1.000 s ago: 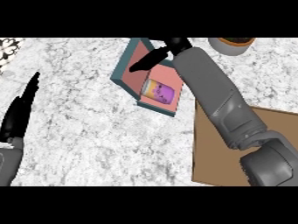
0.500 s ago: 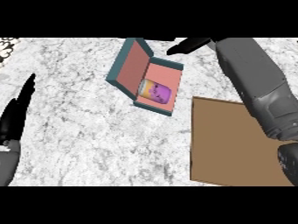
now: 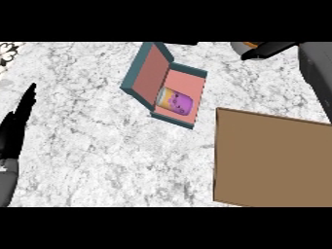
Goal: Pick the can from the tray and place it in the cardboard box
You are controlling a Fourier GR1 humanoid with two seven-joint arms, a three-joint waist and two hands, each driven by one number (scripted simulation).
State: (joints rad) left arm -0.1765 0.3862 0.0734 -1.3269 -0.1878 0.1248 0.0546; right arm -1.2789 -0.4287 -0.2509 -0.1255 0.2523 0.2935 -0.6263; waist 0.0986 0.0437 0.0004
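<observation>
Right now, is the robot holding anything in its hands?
No, nothing is held. The can lies inside the teal box, untouched. The left hand rests open at the left; the right hand is at the top right, away from it.

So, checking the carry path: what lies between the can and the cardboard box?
In the head view, the can lies in the teal cardboard box. Nothing lies between them.
</observation>
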